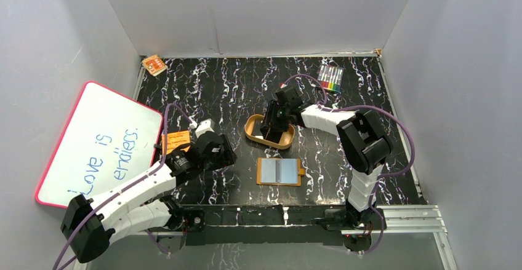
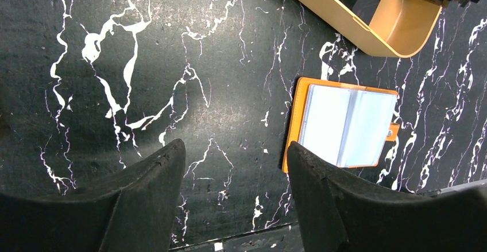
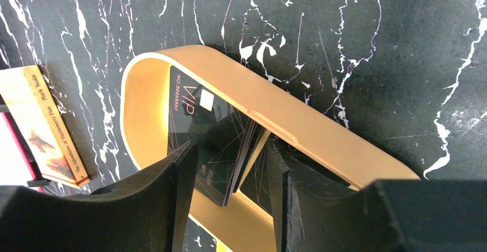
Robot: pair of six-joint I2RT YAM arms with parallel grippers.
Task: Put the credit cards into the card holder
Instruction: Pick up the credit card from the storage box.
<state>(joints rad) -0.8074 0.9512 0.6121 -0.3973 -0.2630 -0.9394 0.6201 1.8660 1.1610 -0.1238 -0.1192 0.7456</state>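
Card holder (image 1: 280,171) lies spread open on the desk (image 1: 203,91) close to its near edge, pale sleeves facing up. Left of it, the left end effector (image 2: 235,148) hangs over bare desk, fingers well apart and holding nothing. Farther back, the credit cards (image 3: 201,120) stand tilted on edge in a tan tray (image 3: 298,120). The right end effector (image 3: 231,146) straddles them, partly open; whether it pinches them I cannot tell. Markers (image 1: 330,78) lie at the far right.
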